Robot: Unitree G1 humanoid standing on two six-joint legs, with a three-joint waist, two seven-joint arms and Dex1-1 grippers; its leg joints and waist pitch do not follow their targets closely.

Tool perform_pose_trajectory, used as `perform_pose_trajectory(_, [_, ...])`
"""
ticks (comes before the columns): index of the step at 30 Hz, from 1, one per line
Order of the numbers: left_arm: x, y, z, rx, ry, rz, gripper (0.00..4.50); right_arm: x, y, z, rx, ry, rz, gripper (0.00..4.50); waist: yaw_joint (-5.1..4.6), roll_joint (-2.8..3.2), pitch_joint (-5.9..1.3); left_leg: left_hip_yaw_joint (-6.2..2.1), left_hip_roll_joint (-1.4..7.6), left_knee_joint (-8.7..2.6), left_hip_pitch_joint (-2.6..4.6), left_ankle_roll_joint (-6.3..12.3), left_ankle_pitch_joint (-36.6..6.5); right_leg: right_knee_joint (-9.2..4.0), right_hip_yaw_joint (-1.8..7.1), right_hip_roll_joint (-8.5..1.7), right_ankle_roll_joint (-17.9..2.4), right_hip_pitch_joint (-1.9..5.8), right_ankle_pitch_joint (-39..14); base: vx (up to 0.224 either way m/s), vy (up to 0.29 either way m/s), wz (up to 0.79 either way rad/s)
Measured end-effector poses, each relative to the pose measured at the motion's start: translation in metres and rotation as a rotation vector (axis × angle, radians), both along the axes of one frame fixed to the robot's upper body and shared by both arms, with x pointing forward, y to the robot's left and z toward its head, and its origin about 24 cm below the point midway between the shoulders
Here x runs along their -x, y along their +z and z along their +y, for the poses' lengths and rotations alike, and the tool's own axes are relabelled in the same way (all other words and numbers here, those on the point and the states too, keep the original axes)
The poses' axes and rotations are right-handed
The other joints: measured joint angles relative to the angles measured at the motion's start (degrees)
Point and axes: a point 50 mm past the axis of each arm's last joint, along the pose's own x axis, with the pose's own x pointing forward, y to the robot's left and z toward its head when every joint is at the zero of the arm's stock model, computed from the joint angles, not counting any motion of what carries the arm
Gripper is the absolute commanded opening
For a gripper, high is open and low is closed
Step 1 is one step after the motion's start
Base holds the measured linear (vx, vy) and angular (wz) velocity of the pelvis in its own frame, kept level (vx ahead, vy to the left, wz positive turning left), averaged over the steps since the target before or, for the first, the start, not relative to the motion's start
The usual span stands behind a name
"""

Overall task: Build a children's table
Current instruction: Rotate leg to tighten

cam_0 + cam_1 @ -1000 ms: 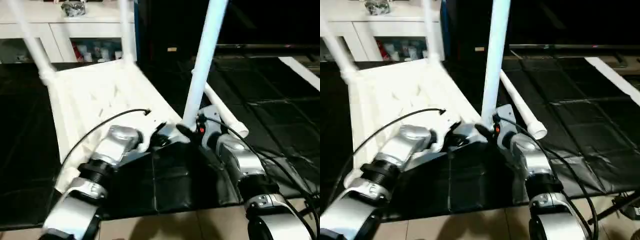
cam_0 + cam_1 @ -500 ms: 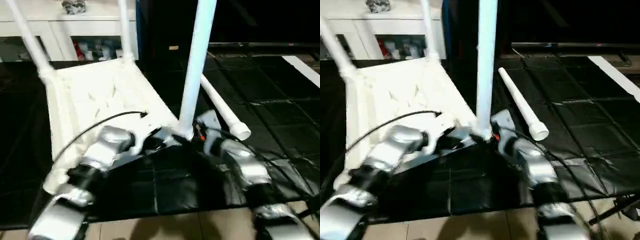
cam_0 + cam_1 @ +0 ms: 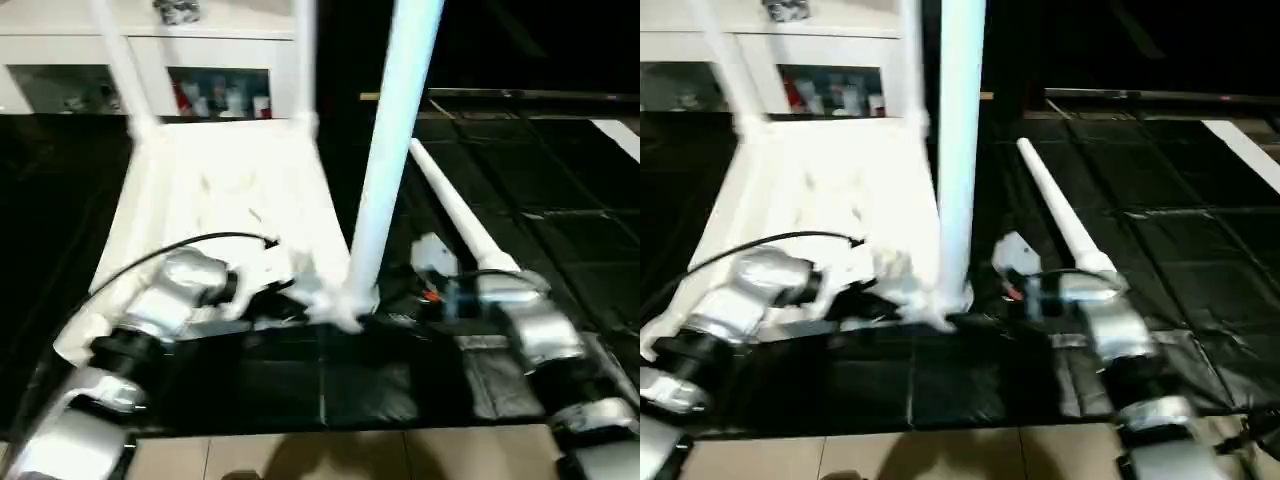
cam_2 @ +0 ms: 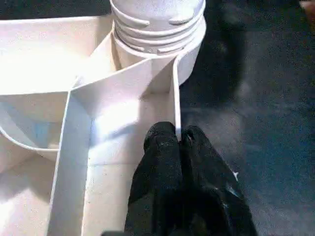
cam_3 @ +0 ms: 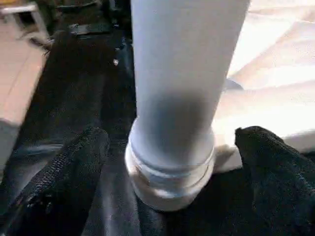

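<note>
The children's table point(image 3: 220, 200) lies upside down on a black mat, ribbed underside up. Two legs point(image 3: 120, 60) stand at its far corners. A third leg point(image 3: 390, 150) rises upright from the near right corner socket point(image 4: 157, 24). A loose leg point(image 3: 460, 215) lies on the mat to the right. My left gripper point(image 4: 179, 140) is shut on a thin rib of the frame, just beside that socket. My right gripper point(image 5: 172, 162) is open, with one finger point(image 5: 74, 167) on each side of the upright leg's base and not touching it.
A white glass-door cabinet point(image 3: 200, 60) stands behind the table. The black mat point(image 3: 560, 200) stretches out to the right, with a white strip point(image 3: 625, 135) at its far edge. Tiled floor point(image 3: 400, 455) shows along the front.
My right gripper has opened and let go of the upright leg, which stays standing in its socket. The head camera has shifted. My left gripper still pinches the frame.
</note>
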Motion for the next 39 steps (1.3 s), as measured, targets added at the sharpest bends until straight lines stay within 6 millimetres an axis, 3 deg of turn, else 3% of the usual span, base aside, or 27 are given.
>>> perform_pose_trajectory(3, [0.001, 0.0, -0.002, -0.002, -0.037, -0.001, 0.0, 0.0, 0.0, 0.004, 0.004, 0.033, 0.002, 4.45, 0.26, 0.0, 0.0, -0.01, -0.01, 0.13, -0.03, 0.01, 0.0, 0.0, 0.01, -0.02, 0.01, 0.01, 0.0, 0.0, 0.0, 0.0])
perform_pose_trajectory(4, [0.001, 0.0, -0.002, -0.004, -0.041, 0.002, 0.0, -0.001, 0.001, 0.005, 0.002, 0.041, 0.003, 4.18, 0.23, -0.01, 0.0, -0.01, -0.01, 0.17, -0.05, 0.01, 0.0, 0.0, 0.02, -0.02, 0.0, 0.0, 0.0, 0.0, 0.0, 0.0])
perform_pose_trajectory(8, [0.0, 0.001, -0.003, -0.01, -0.056, 0.005, 0.0, -0.004, 0.003, 0.009, 0.005, 0.061, 0.003, 4.04, 0.17, -0.07, -0.01, -0.04, -0.01, 0.22, -0.05, 0.02, -0.01, 0.04, 0.02, -0.02, -0.01, 0.01, 0.01, 0.0, 0.0, 0.0])
perform_pose_trajectory(9, [0.001, 0.001, -0.003, -0.01, -0.064, 0.004, 0.0, -0.003, 0.001, 0.009, 0.005, 0.066, 0.012, 3.71, 0.18, -0.08, -0.01, -0.03, -0.01, 0.22, -0.05, 0.02, -0.01, 0.04, 0.02, -0.02, -0.01, 0.01, 0.01, 0.0, 0.0, 0.0])
perform_pose_trajectory(22, [0.001, 0.0, -0.002, -0.009, -0.082, -0.003, 0.0, -0.001, -0.007, 0.013, 0.006, 0.099, 0.04, 2.72, 0.18, -0.08, -0.01, -0.05, 0.0, 0.24, -0.05, 0.01, -0.01, 0.07, 0.02, -0.02, 0.0, 0.01, 0.0, 0.0, 0.0, 0.0])
perform_pose_trajectory(39, [-0.001, 0.0, -0.002, -0.014, -0.093, 0.004, 0.0, -0.002, -0.006, 0.014, 0.005, 0.11, 0.042, 2.57, 0.2, -0.08, -0.01, -0.05, 0.0, 0.28, -0.05, 0.01, -0.01, 0.11, 0.01, -0.02, -0.01, 0.01, 0.01, 0.0, 0.0, 0.0])
